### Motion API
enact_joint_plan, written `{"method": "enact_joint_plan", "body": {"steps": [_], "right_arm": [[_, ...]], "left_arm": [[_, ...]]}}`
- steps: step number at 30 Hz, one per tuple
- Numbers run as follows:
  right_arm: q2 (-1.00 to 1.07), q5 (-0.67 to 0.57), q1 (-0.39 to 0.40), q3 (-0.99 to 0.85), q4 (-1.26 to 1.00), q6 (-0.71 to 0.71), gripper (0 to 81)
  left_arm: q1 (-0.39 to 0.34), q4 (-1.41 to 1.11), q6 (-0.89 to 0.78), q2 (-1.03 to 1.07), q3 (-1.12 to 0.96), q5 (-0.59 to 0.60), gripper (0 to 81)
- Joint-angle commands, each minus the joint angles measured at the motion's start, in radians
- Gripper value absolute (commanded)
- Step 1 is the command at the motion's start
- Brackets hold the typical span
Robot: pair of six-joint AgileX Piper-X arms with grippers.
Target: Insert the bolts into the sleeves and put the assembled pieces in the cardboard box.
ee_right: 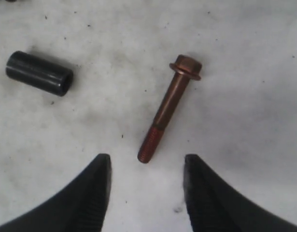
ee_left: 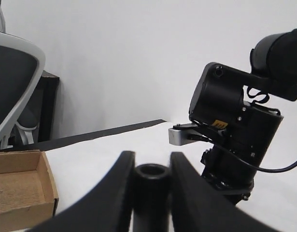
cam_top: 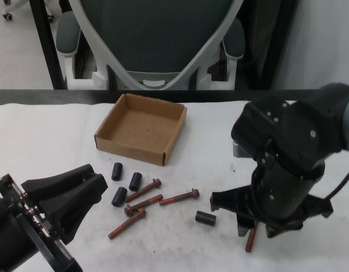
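Near the tabletop's (cam_top: pixel 43 141) front left corner, the left claw (ee_left: pixel 152 166) is clenched on a black sleeve (ee_left: pixel 150 193), whose open end shows between the fingertips. The cardboard box (cam_top: pixel 141 127) sits toward the far edge, with three loose sleeves (cam_top: pixel 135 181) and four bolts (cam_top: pixel 179 197) scattered in front of it. Further right, near the front edge, a lone sleeve (ee_right: pixel 39 73) lies near a bolt (ee_right: pixel 170 108), and the right claw (ee_right: pixel 147 162) hangs released over that bolt's threaded end.

Light was bright and even. White tabletop (cam_top: pixel 49 136) glowed, almost washed out. Shadows under bolt (ee_right: pixel 170 108) were soft, faint.
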Motion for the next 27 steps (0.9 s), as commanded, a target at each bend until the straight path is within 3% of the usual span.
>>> {"method": "enact_joint_plan", "body": {"steps": [1, 7, 15, 27], "right_arm": [[-0.013, -0.014, -0.005, 0.064, -0.123, 0.084, 45.0], [-0.013, -0.014, -0.017, 0.127, -0.265, 0.14, 45.0], [-0.013, -0.036, -0.077, 0.133, -0.263, 0.14, 45.0], [0.027, -0.02, -0.087, 0.133, -0.312, 0.132, 45.0]], "left_arm": [[-0.001, -0.031, 0.032, -0.01, -0.007, 0.021, 0.4], [-0.001, -0.031, 0.137, -0.01, -0.007, 0.053, 0.8], [-0.001, 0.076, 0.233, -0.045, -0.007, 0.069, 0.8], [-0.001, 0.295, 0.257, -0.219, -0.007, 0.039, 0.8]]}}
